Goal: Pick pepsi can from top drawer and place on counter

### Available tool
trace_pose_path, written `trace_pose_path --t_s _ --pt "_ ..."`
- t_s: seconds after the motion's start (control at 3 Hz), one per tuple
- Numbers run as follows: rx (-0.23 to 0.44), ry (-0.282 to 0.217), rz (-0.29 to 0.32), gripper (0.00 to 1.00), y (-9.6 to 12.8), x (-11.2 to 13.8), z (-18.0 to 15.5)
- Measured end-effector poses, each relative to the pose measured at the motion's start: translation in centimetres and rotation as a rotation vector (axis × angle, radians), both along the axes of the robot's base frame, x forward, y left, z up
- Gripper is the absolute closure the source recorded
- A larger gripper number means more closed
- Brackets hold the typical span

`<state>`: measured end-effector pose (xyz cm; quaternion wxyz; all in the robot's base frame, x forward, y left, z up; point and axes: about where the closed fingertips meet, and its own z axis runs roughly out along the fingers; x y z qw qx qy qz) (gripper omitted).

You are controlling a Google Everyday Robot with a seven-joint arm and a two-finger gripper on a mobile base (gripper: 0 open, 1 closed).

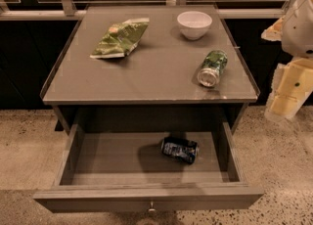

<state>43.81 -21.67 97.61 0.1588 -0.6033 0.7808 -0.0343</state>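
The pepsi can (179,149) lies on its side in the open top drawer (146,197), right of the drawer's middle. The drawer is pulled out towards me, with its small metal knob (151,206) at the front centre. The counter (146,72) is the flat grey-brown top above it. My gripper (287,94) hangs at the right edge of the view, beside the counter's right front corner, above the floor and apart from the can. It holds nothing that I can see.
On the counter lie a green chip bag (120,38) at the back left, a white bowl (194,24) at the back right, and a green can (212,67) on its side near the right front. Speckled floor surrounds the cabinet.
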Motion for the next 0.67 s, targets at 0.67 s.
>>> trace_pose_path --t_s 0.67 --pt "0.022 -0.014 -0.025 0.0 -0.2 -0.4 -1.0"
